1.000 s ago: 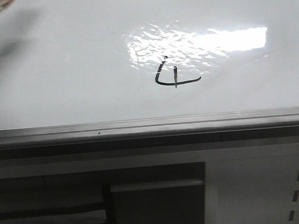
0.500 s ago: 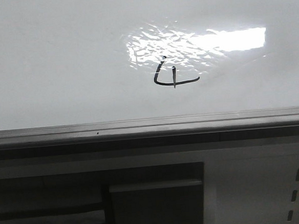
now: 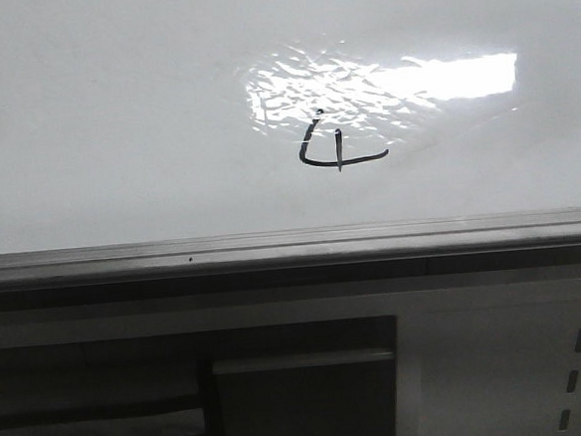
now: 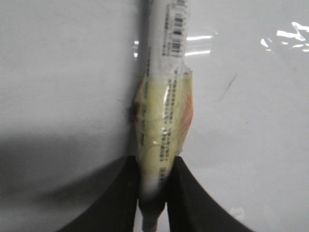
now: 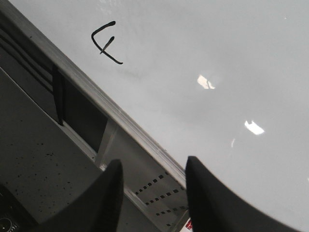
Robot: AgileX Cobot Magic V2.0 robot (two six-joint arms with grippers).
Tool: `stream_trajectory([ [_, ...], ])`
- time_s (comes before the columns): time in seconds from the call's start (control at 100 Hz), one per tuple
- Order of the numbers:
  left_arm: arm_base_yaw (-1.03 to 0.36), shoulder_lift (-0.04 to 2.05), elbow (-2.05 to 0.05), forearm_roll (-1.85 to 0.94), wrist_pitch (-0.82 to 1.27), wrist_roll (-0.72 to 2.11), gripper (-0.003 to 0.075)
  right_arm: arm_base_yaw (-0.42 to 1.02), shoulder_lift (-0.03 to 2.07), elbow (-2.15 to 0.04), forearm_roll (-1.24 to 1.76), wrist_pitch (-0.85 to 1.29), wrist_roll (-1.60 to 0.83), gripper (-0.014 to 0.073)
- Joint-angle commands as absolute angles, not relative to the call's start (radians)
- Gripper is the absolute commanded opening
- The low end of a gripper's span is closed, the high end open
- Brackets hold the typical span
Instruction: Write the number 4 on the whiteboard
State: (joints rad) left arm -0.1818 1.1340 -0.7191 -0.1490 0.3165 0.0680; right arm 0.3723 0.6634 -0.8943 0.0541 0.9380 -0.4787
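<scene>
Well beyond the right gripper (image 5: 152,193), the number 4 (image 5: 105,42) marks the whiteboard (image 5: 217,72).

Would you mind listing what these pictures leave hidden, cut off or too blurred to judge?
- Marker back end: left wrist view, cut off by the top edge.
- Marker label print: left wrist view, blurred and too small to read.
- Both arms: front view, out of frame; only the whiteboard and the 4 show.
- Red-and-white object: right wrist view, cut off by the bottom edge beside the right gripper.
</scene>
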Motion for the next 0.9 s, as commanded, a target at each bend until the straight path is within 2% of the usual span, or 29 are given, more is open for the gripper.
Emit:
stream_trajectory([
  [0.0, -0.177, 1.122, -0.745, -0.162, 0.255, 0.067, 0.0045, 0.369, 0.664, -0.918, 0.062, 0.885, -0.464, 0.0268],
  [0.1, -0.177, 1.122, -0.745, -0.160, 0.255, 0.069, 0.0170, 0.369, 0.664, -0.918, 0.062, 0.885, -0.460, 0.0269],
  [0.18, -0.177, 1.122, -0.745, -0.146, 0.255, 0.069, 0.0303, 0.369, 0.664, -0.918, 0.062, 0.895, -0.435, 0.0269],
  [0.25, -0.177, 1.118, -0.747, -0.141, 0.264, 0.069, 0.0358, 0.369, 0.664, -0.918, 0.062, 0.905, -0.383, 0.0268],
  [0.51, -0.177, 1.013, -0.841, -0.112, 0.515, 0.069, 0.0346, 0.369, 0.652, -0.915, -0.052, 0.973, -0.016, 0.0268],
  [0.63, -0.177, 0.895, -0.844, -0.085, 0.593, 0.070, 0.0346, 0.369, 0.614, -0.913, -0.078, 0.990, 0.052, 0.0268],
  [0.76, -0.177, 0.747, -0.755, -0.075, 0.578, 0.070, 0.0346, 0.369, 0.551, -0.907, -0.080, 0.965, 0.052, 0.0268],
  [0.89, -0.177, 0.602, -0.630, -0.075, 0.470, 0.070, 0.0345, 0.369, 0.478, -0.848, -0.080, 0.860, 0.052, 0.0249],
])
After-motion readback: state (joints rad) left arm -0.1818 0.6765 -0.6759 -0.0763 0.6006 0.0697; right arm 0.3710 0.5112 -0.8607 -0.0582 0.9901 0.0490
